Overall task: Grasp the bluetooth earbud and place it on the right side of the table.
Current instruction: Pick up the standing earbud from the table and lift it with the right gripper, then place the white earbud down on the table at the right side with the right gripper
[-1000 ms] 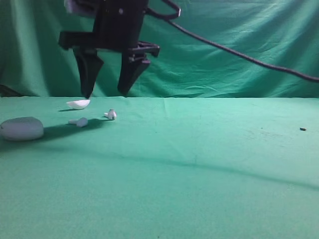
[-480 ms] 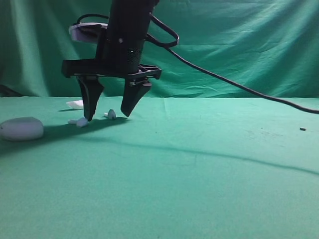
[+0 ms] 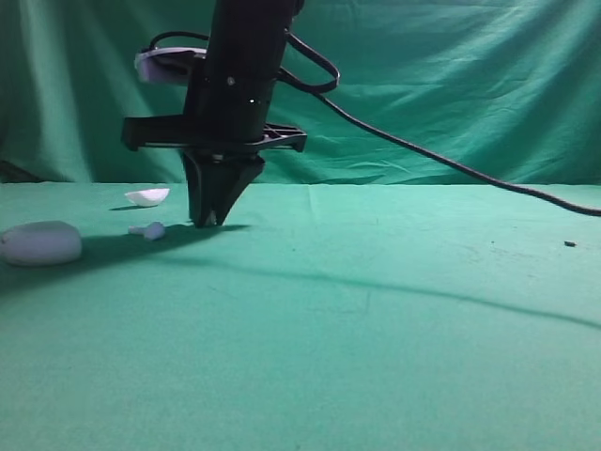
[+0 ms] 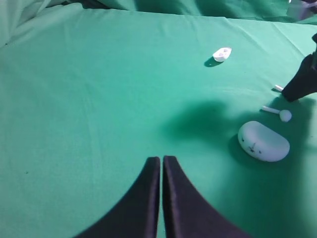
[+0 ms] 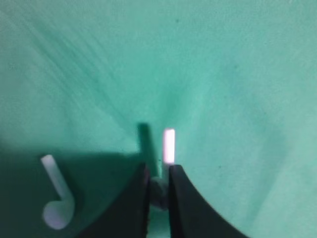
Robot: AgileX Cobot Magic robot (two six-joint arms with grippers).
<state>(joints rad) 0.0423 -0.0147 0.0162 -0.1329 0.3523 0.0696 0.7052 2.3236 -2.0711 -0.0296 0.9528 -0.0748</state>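
- The table point(image 3: 394, 319) is a broad flat surface under green cloth; a draped green backdrop point(image 3: 451, 85) of the same colour closes the rear of the scene.
- A black cable point(image 3: 451, 164) runs from the right arm out to the right edge of the exterior view.
- The right gripper point(image 3: 212, 222) stands vertical at the left part of the table, tips down at the cloth. Its fingers point(image 5: 179, 198) are drawn to a narrow gap and clamp the bluetooth earbud point(image 5: 169, 147).
- In the right wrist view, the earbud's rounded head sits between the finger pads; its white stem projects forward past the tips, long axis running straight away from the gripper along the cloth.
- The left gripper point(image 4: 162, 163) hangs above bare cloth, fingers pressed together, holding nothing.
- A white oval case point(image 3: 40, 242) lies near the left edge of the table.
- A shallow white shell point(image 3: 147, 196) lies further back, apart from the case.
- A second earbud point(image 3: 148, 229) lies flat just to the left of the right gripper, not touching it; in the right wrist view its head is nearest the camera and its stem points away.
- A small dark speck point(image 3: 570, 243) lies on the cloth at far right.
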